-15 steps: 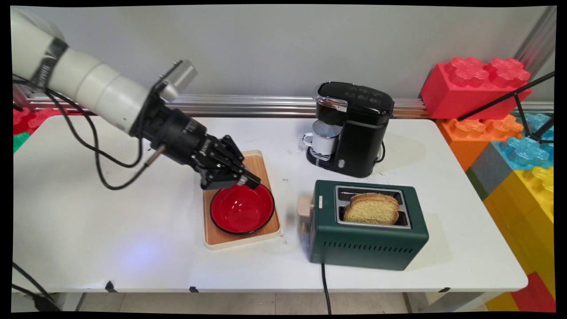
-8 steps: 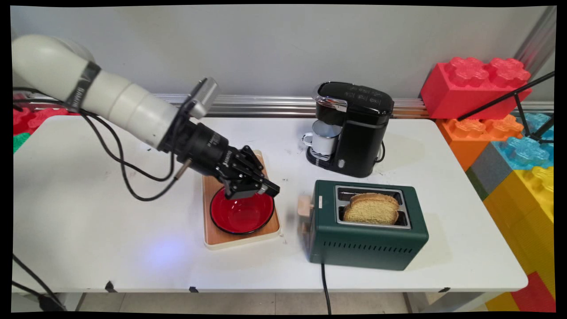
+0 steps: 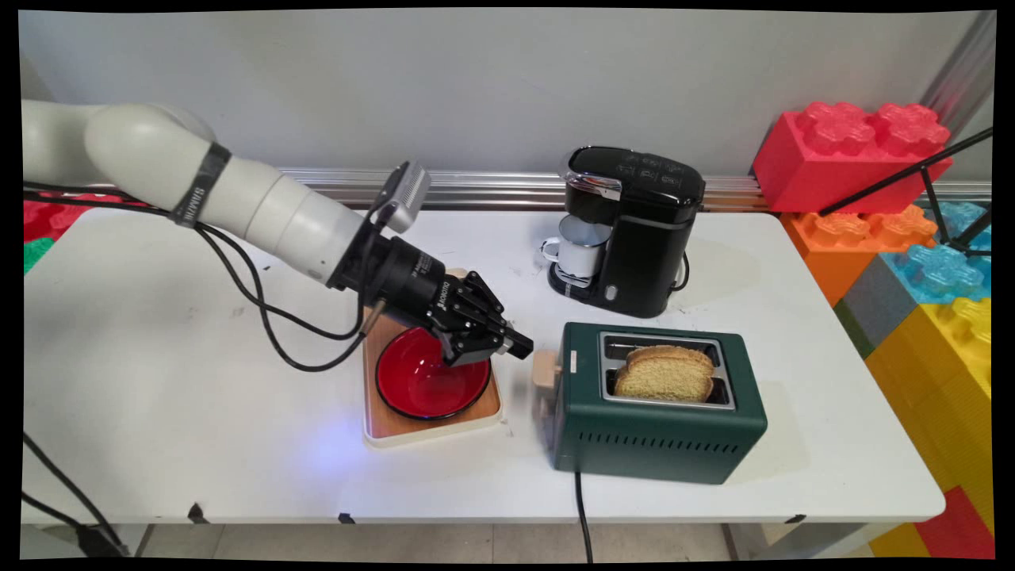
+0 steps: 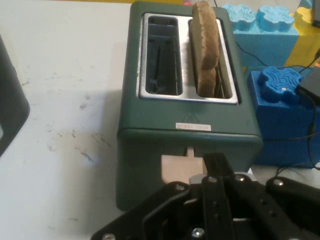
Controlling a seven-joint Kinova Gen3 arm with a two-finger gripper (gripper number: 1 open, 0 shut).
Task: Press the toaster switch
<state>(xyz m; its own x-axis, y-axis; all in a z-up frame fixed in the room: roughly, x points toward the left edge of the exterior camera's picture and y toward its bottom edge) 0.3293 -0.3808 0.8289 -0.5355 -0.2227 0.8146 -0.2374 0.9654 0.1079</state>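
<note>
My gripper is shut with nothing in it and hangs just left of the green toaster, its tips close to the beige lever on the toaster's left end. A slice of bread stands in the near slot. In the hand view the toaster fills the middle, with the lever right above my gripper and the bread in the right-hand slot. I cannot tell whether the tips touch the lever.
Under my wrist a red bowl sits on a wooden tray. A black coffee machine with a white mug stands behind the toaster. Big toy blocks are stacked at the table's right end.
The arm has swung rightward across the bowl and tray, carrying the gripper from the bowl's far rim to the toaster's lever. Nothing on the table has moved.
</note>
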